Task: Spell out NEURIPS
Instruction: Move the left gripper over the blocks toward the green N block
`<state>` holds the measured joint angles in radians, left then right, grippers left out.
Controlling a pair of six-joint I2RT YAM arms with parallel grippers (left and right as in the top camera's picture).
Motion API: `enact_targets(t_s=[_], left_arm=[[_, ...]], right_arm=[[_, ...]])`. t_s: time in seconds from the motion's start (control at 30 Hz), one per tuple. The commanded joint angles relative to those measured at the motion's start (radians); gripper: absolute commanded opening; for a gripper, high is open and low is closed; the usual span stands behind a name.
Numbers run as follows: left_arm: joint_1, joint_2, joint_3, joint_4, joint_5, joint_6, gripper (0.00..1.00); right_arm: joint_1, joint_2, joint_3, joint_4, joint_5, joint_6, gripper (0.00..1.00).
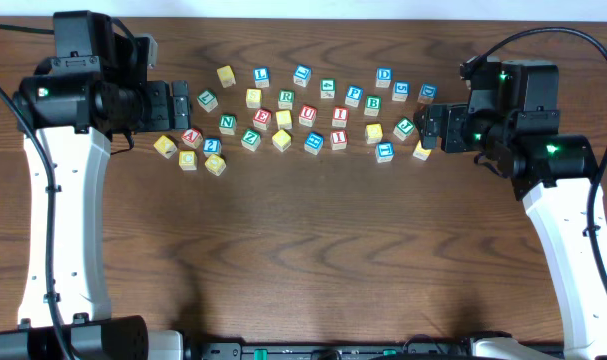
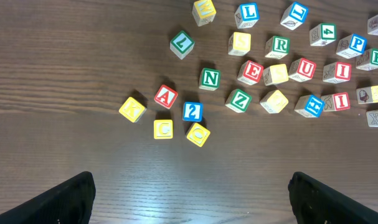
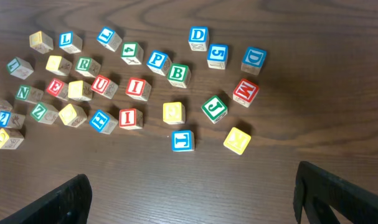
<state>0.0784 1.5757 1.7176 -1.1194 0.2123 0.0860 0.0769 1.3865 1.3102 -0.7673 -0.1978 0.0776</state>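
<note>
While left gripper (image 2: 192, 190) and right gripper (image 3: 192, 193) gape empty, bare grained table (image 1: 313, 250) fronts the scattered square wooden cubes (image 1: 307, 115).

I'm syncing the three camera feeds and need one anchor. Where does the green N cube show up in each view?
Overhead: the green N cube is left of centre, in the left part of the cluster.
Left wrist: the cube is just right of centre, in the upper half.
Right wrist: the cube is near the left edge.
Shared landmark: the red E cube lies to its right in every view.
</note>
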Motion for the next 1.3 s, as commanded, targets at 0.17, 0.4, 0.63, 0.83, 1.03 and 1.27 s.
enact_targets(t_s=[0.17,0.4,0.63,0.83,1.03,1.27], left_arm=[[0.003,0.006,0.031,-0.002,0.016,0.010,0.98],[0.003,0.007,0.030,-0.002,0.016,0.010,0.98],[0.003,0.007,0.021,-0.002,0.016,0.010,0.97],[0.003,0.007,0.020,-0.002,0.016,0.010,0.98],[-0.004,0.008,0.019,-0.001,0.015,0.006,0.98],[-0.042,0.035,0.019,0.005,-0.018,-0.018,0.98]], right_arm=[[-0.003,-0.001,0.025,-0.021,0.004,-0.015,0.99],[-0.003,0.000,0.025,-0.031,0.005,-0.016,0.99],[-0.004,0.000,0.024,-0.039,0.012,-0.015,0.99],[-0.004,0.000,0.024,-0.059,0.051,0.005,0.99],[-0.004,0.000,0.024,-0.082,0.095,0.023,0.99],[-0.004,0.002,0.024,-0.085,0.114,0.048,0.99]])
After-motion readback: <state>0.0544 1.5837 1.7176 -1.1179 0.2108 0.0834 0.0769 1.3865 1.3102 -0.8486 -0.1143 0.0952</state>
